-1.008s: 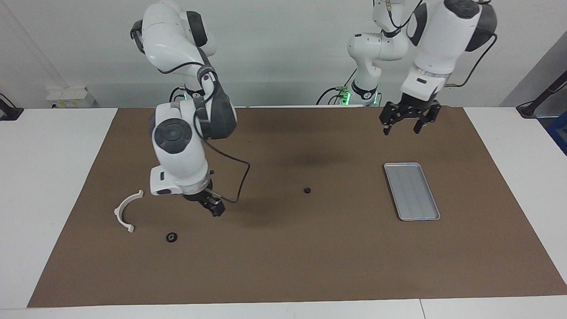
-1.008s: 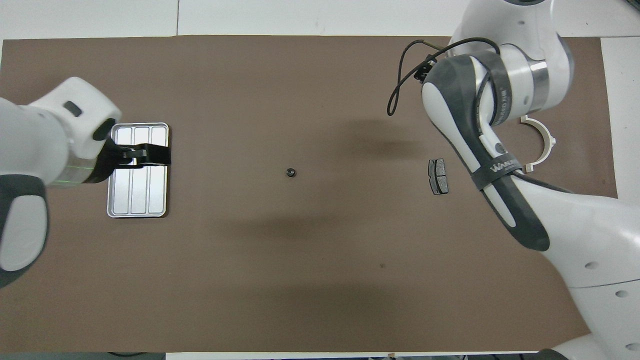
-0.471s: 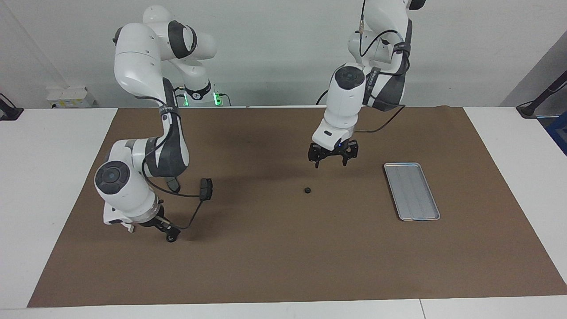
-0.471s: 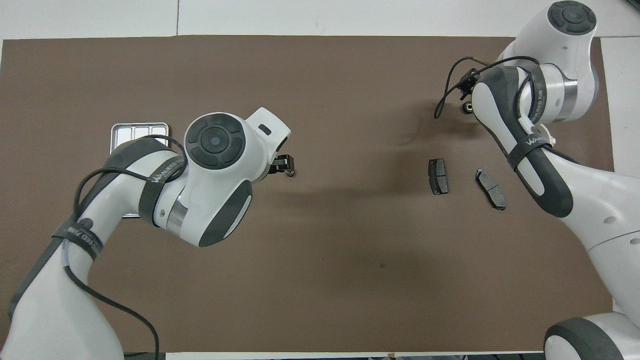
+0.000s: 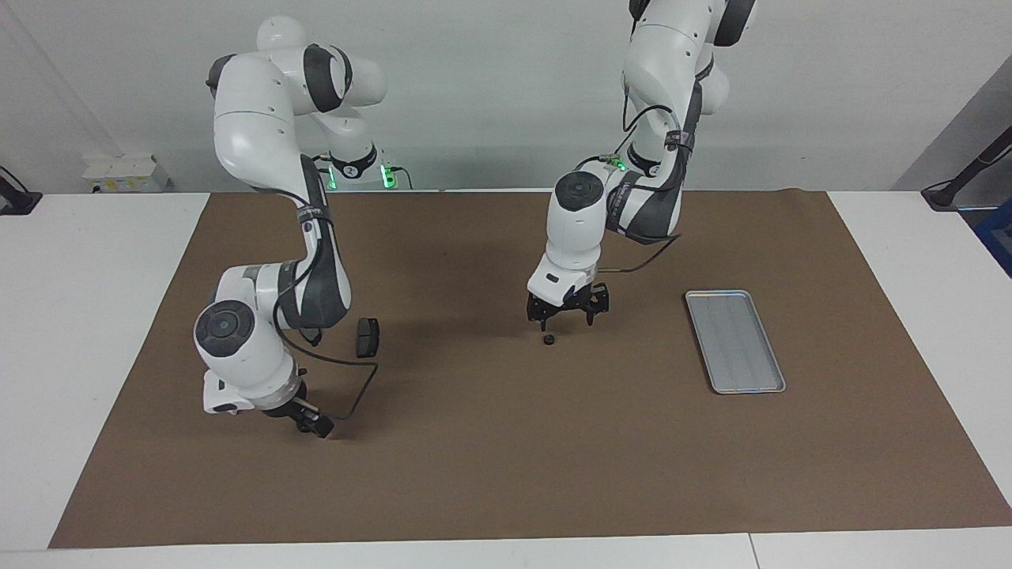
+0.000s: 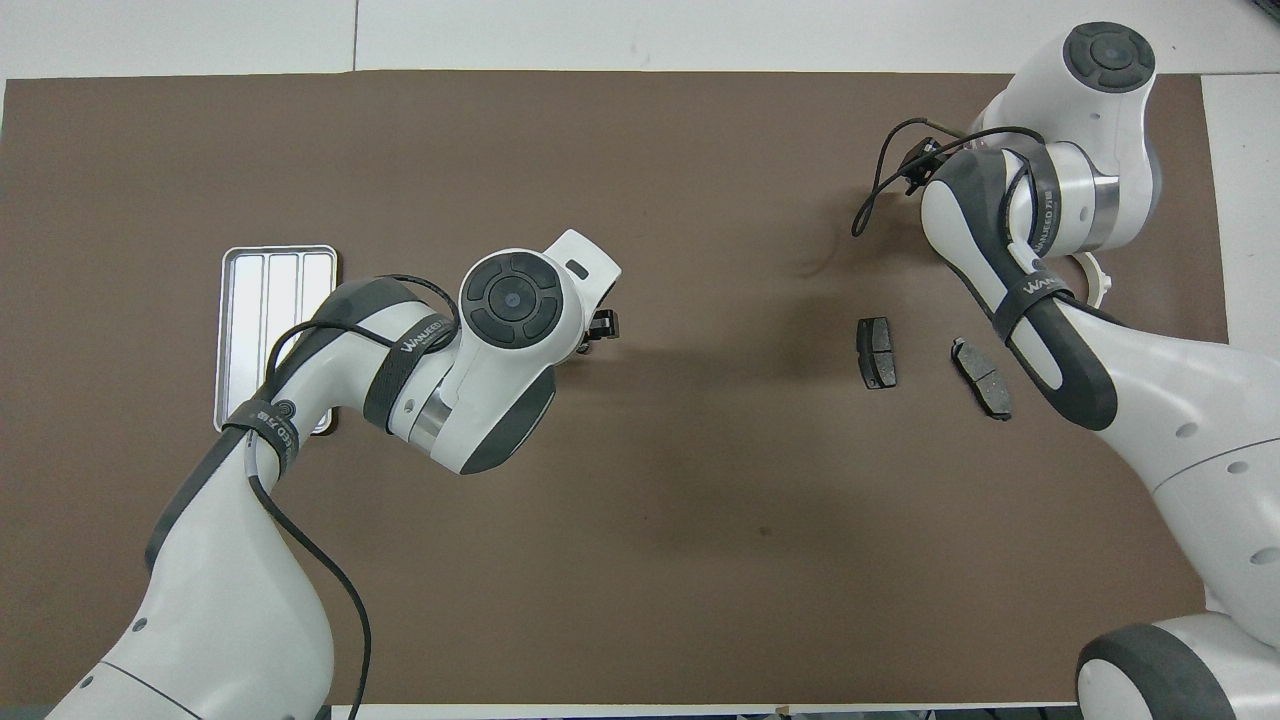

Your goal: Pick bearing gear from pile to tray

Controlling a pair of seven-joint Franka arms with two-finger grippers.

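The bearing gear (image 5: 547,340), a tiny black round piece, lies alone on the brown mat mid-table; in the overhead view my left arm hides it. My left gripper (image 5: 565,322) hangs open just above it, a little to the side away from the robots, fingers pointing down; only its tip (image 6: 601,326) shows from above. The silver ribbed tray (image 5: 736,378) (image 6: 229,300) sits bare toward the left arm's end. My right gripper (image 5: 317,427) is low at the mat in the pile area, its wrist covering what lies under it.
Two dark brake pads (image 6: 876,352) (image 6: 982,377) lie in the pile area; the facing view shows one pad (image 5: 366,337). The white half-ring bracket (image 6: 1097,284) peeks out from under the right arm. A black cable (image 5: 360,391) loops off the right wrist.
My left gripper has come from over the tray's end to mid-table and dropped close over the bearing gear. My right gripper has moved out to where a black ring lay.
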